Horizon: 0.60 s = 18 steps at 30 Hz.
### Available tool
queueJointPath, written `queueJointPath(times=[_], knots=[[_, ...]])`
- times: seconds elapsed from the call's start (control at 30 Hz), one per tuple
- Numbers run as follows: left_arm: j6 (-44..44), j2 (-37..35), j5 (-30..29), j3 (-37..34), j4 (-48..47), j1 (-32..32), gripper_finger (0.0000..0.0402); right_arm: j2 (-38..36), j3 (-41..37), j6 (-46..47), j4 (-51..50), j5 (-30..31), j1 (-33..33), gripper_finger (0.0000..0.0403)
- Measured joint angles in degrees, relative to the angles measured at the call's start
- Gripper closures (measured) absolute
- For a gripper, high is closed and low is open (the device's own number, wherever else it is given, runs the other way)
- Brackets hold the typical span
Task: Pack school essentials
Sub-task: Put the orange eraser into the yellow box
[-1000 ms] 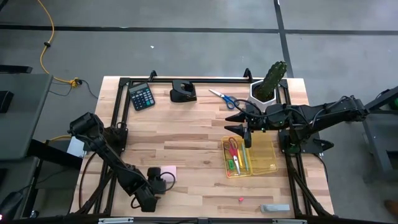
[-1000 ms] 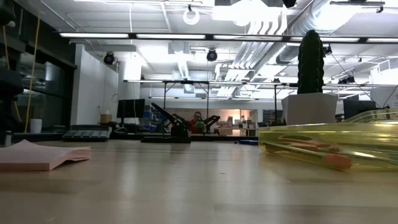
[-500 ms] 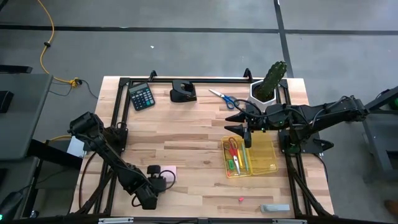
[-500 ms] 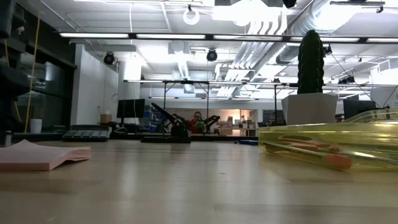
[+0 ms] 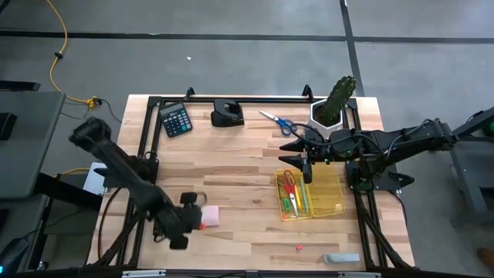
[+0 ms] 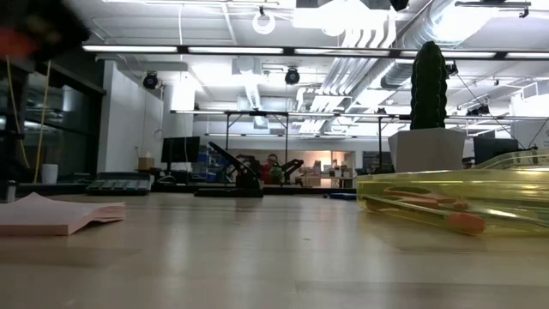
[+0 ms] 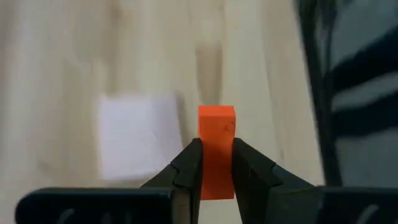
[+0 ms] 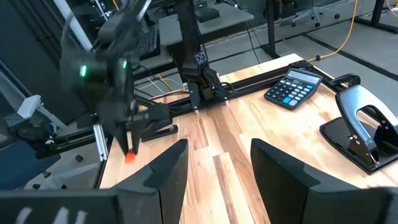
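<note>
Lifted since the earlier frame, the left gripper [image 5: 197,219] has risen from beside the pink sticky pad [image 5: 208,215] and now carries a small red block [image 7: 216,151] above the table's near left part; the right arm has not shifted.

Only the left wrist view shows the grasp plainly — the block stands upright between the two dark fingers [image 7: 185,168], which are clenched on its lower half, its top poking out above them. Left of it in that view lies the pale square of the sticky pad, apart from the block and blurred. The right wrist view catches the same red block [image 8: 129,157] from across the table, hanging under the left arm. In the high view the block is only a red speck at the gripper tip, just beside the pad. The low view shows the pad [image 6: 53,215] lying flat on the wood.

The right gripper [image 5: 306,171] hangs over the clear yellow tray [image 5: 333,194], its fingers [image 8: 163,174] spread apart and holding nothing.

Inside the tray lie the red-handled scissors [image 5: 289,184] and thin pens [image 5: 296,202] — all in its left half. The blue-handled scissors [image 5: 278,122] lie on the table near the cactus [image 5: 337,98]. A tiny red bit [image 5: 298,248] sits on the wood in front of the tray.
</note>
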Motion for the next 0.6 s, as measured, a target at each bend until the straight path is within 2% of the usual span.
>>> queueJointPath(times=[0.17, 0.27, 0.33, 0.43, 0.6], knots=[[5.84, -12.28, -7.81, 0.00, 2.11, 6.86, 0.0343, -0.02, 0.00, 0.00, 0.32, 0.00, 0.00, 0.0236], [10.83, -18.99, -12.62, 0.07, 6.74, 12.04, 0.0343, -0.02, 0.00, -1.37, 1.01, 0.00, 0.00, 0.0236], [14.40, -22.62, -13.81, 0.07, 10.84, 15.80, 0.0343, -0.02, 0.00, -3.39, 1.78, -0.02, 0.00, 0.0236], [18.68, -26.83, -12.52, 0.11, 17.47, 21.53, 0.0343, 0.00, 0.00, -6.26, 3.71, 0.00, 0.00, 0.0236], [21.15, -30.57, -4.09, 0.16, 26.08, 30.05, 0.0343, 0.04, 0.00, -8.00, 5.98, 0.00, 0.00, 0.0236]])
